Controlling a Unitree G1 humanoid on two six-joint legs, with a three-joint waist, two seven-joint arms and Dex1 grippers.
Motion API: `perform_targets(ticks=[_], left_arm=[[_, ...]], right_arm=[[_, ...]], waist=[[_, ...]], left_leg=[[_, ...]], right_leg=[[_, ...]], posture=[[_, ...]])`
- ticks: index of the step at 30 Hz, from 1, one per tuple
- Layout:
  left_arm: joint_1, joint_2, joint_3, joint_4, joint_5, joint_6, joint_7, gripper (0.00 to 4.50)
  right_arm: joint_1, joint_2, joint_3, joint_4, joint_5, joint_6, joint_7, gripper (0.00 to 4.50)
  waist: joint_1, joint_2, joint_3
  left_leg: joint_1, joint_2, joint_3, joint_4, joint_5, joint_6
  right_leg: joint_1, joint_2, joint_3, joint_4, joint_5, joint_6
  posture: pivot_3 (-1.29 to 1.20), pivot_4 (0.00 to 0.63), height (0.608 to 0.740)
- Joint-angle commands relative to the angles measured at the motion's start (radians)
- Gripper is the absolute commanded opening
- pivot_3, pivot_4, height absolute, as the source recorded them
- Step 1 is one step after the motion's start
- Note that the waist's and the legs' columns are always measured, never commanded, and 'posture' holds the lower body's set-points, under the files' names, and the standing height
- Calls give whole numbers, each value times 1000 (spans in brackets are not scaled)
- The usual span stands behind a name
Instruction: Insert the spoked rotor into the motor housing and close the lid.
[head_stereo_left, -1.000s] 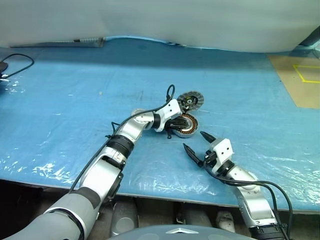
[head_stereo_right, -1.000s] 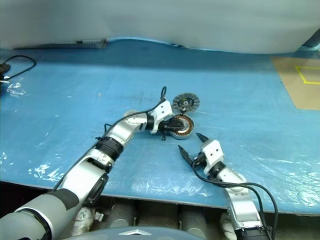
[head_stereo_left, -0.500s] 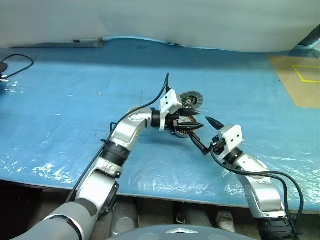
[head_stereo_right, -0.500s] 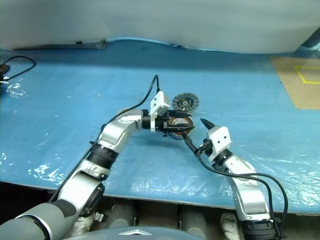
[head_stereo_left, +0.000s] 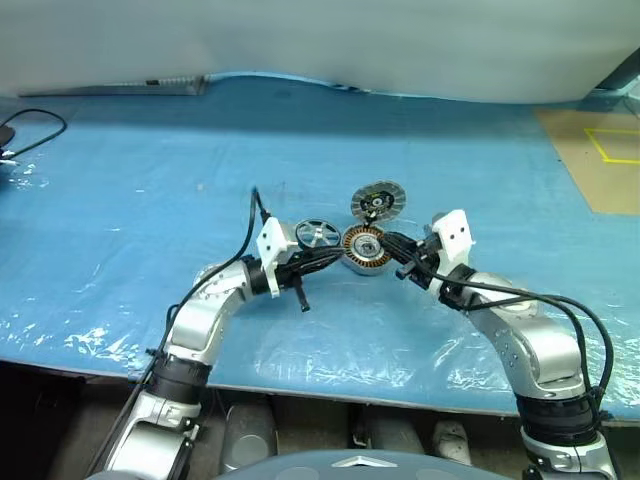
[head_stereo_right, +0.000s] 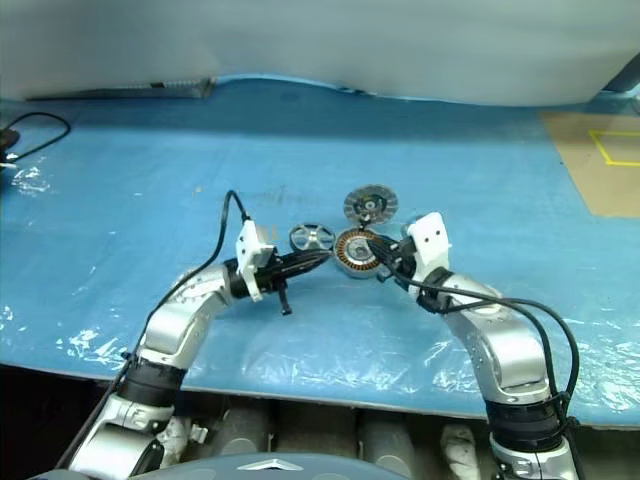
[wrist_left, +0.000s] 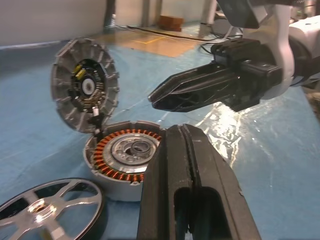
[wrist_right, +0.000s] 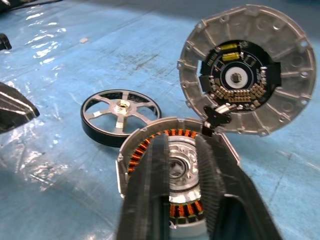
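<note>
Roughly at the middle of the blue-covered desk (head_stereo_left: 150, 190), nearer its front edge than its back, the three parts sit close together. The motor housing (head_stereo_left: 366, 247) lies flat with its copper windings facing up. The lid (head_stereo_left: 379, 201) stands tilted open at the housing's far side, joined to it by a small hinge, its inner face with a dark centre showing in the wrist views. The spoked rotor (head_stereo_left: 316, 235) lies flat on the desk just beside the housing, toward the robot's left, apart from it.

The left pincer (head_stereo_left: 335, 257) hovers just in front of the rotor with its two black fingers pressed together, holding nothing. The right pincer (head_stereo_left: 392, 246) reaches in from the right over the housing's near rim; its fingers stand nearly together with a narrow slit between them, and nothing is held.
</note>
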Motion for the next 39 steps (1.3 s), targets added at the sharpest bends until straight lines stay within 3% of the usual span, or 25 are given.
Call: perform_targets(ticks=[1,14,16,19,39], left_arm=[[59,-5,17,-57,1,-40,62,0],[143,14,8,55,44,-208,112,0],[148,16,0,66,50,-221,110,0],[146,8,1,69,51,-221,126,0],[161,3,-16,70,53,-226,157,0]], right_arm=[[-69,-26,23,-54,24,148,-25,503],[-269,-40,107,31,1,361,-61,503],[-276,-43,121,41,-6,364,-58,503],[-282,-45,136,56,-14,368,-55,14],[-302,-32,203,195,-73,312,-25,14]], waist=[[-3,0,0],[-9,1,0],[-9,1,0],[-9,1,0],[-9,1,0]], left_leg=[[0,0,0,0,0,0],[1,0,0,2,0,-1],[1,0,0,2,0,-1],[1,0,0,2,0,-1],[1,1,0,11,0,-1]], right_leg=[[0,0,0,0,0,0],[0,0,2,2,2,4],[0,0,2,3,2,4],[0,0,2,3,2,4],[1,0,3,7,0,0]], posture=[[0,150,740],[0,150,740],[0,150,740],[0,150,740],[0,150,740]])
